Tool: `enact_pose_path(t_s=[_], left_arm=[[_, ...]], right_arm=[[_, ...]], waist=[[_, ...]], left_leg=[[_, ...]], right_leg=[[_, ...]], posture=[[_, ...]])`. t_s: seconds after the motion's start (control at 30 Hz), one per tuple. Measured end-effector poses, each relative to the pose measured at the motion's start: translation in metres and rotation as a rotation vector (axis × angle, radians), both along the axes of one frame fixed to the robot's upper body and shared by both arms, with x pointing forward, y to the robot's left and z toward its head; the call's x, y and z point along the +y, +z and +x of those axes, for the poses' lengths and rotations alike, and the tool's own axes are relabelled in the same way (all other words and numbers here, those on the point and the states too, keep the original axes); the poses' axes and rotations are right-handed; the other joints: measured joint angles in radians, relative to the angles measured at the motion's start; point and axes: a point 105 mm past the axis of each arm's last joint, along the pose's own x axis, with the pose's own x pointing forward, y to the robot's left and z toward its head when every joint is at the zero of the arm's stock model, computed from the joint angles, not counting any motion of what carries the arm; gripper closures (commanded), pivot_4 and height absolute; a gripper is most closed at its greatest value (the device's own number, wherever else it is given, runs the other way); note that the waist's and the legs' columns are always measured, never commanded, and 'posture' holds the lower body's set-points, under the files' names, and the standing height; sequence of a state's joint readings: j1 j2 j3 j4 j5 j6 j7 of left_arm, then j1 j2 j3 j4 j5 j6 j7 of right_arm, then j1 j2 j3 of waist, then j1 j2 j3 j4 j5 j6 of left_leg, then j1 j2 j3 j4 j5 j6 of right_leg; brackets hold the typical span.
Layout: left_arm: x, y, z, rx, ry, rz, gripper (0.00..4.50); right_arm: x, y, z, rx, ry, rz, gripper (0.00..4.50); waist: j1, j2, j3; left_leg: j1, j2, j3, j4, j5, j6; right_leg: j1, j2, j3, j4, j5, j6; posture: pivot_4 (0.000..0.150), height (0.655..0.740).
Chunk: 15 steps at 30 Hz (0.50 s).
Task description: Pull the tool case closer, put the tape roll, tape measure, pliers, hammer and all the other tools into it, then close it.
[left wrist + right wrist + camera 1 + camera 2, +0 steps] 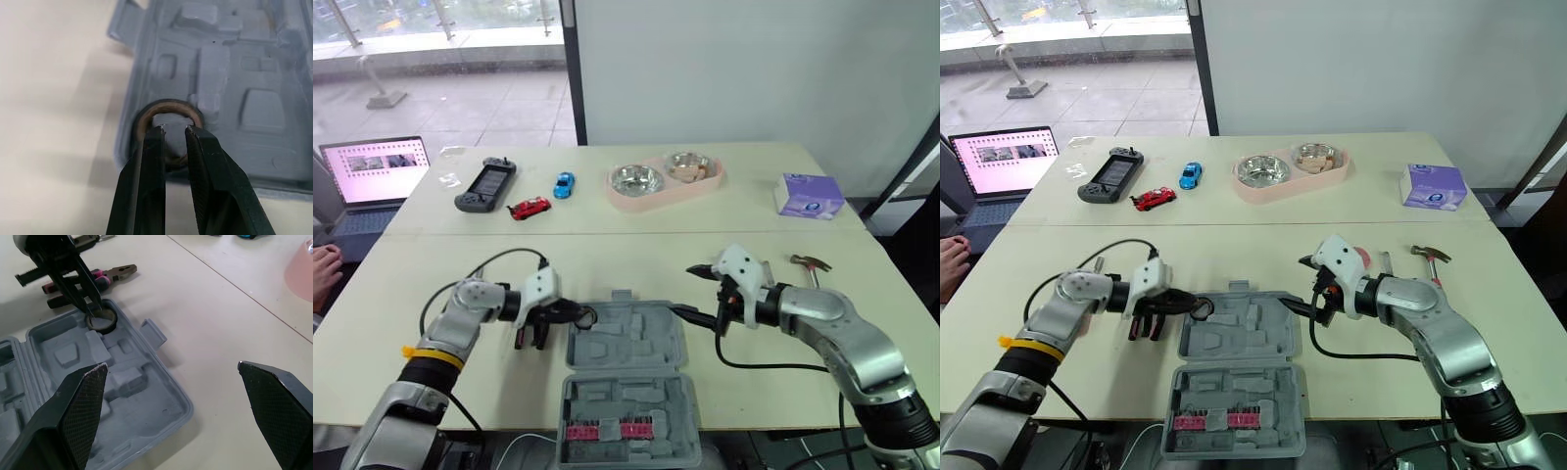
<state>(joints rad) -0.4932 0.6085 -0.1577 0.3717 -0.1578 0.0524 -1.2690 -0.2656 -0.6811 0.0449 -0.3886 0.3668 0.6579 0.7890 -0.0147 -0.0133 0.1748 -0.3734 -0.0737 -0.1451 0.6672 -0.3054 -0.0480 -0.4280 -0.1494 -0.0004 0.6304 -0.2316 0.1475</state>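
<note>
The left gripper (174, 128) was clamped on the tape roll (168, 104), held at the left corner of the open tool case (636, 343). The right gripper (171, 366) was seen wide apart beside the case. The pliers (105, 276) and hammer (808, 261) were seen outside it on the table (607, 255), so the packing was judged barely begun.

Left hand (173, 128) pinched narrow, right hand (171, 364) spread wide apart.

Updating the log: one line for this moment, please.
left gripper: at black tape roll in open grey plastic tool case | right gripper: open, near case | red-handled pliers, hammer: on table
</note>
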Motion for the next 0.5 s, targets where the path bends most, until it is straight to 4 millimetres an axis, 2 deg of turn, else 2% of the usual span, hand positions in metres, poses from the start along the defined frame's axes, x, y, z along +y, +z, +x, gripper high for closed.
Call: enact_pose_path(t_s=[0.07,0.13,0.2,0.23,0.3,0.4,0.5], left_arm=[[0.01,0.038,0.003,-0.013,0.04,-0.088,3.77],[0.025,0.064,0.003,-0.042,0.086,-0.117,3.77],[0.047,0.076,-0.008,-0.047,0.13,-0.096,3.77],[0.063,0.073,-0.016,-0.024,0.166,-0.07,3.54],[0.087,0.062,-0.029,0.025,0.239,-0.05,2.95],[0.124,0.048,-0.056,0.084,0.347,-0.029,1.44],[0.163,0.045,-0.08,0.077,0.489,-0.019,0.05]], right_arm=[[-0.011,0.005,0.001,-0.016,-0.032,0.008,0.0],[-0.022,0.006,0.002,-0.019,-0.065,0.007,0.0],[-0.041,0.002,-0.001,-0.007,-0.108,0.0,0.0],[-0.052,-0.004,-0.004,0.011,-0.135,-0.01,0.0],[-0.071,-0.012,-0.007,0.04,-0.188,-0.011,0.0],[-0.096,-0.017,-0.013,0.033,-0.247,0.005,0.0],[-0.128,-0.024,-0.021,0.039,-0.322,0.012,0.0]], waist=[[0.0,0.0,0.0],[-0.002,0.0,0.0],[-0.01,0.001,0.0],[-0.012,0.001,0.0],[-0.013,0.002,0.0],[-0.009,0.002,0.001],[0.001,0.002,0.001]], left_leg=[[0.0,0.0,-0.001,0.0,0.0,0.0],[0.001,0.0,0.0,0.0,0.0,0.0],[0.002,0.001,0.001,-0.002,-0.001,0.001],[0.003,0.001,0.003,-0.002,-0.001,0.002],[0.003,0.001,0.003,-0.002,-0.001,0.003],[0.003,0.002,0.004,-0.002,-0.001,0.002],[0.003,0.002,0.004,-0.002,-0.001,0.002]], right_leg=[[0.0,0.0,0.0,0.0,0.0,0.0],[0.0,0.0,0.0,0.0,0.0,0.0],[0.0,0.0,0.0,-0.001,0.0,0.0],[0.0,0.0,0.0,-0.001,0.0,0.0],[0.0,0.0,0.0,-0.001,0.0,0.0],[0.0,0.0,0.0,-0.001,0.0,-0.001],[0.001,0.0,0.0,-0.002,0.0,-0.001]], posture=[[0.15,0.7239],[0.15,0.7239],[0.15,0.7239],[0.15,0.7239],[0.15,0.7239],[0.15,0.7239],[0.15,0.7239]])
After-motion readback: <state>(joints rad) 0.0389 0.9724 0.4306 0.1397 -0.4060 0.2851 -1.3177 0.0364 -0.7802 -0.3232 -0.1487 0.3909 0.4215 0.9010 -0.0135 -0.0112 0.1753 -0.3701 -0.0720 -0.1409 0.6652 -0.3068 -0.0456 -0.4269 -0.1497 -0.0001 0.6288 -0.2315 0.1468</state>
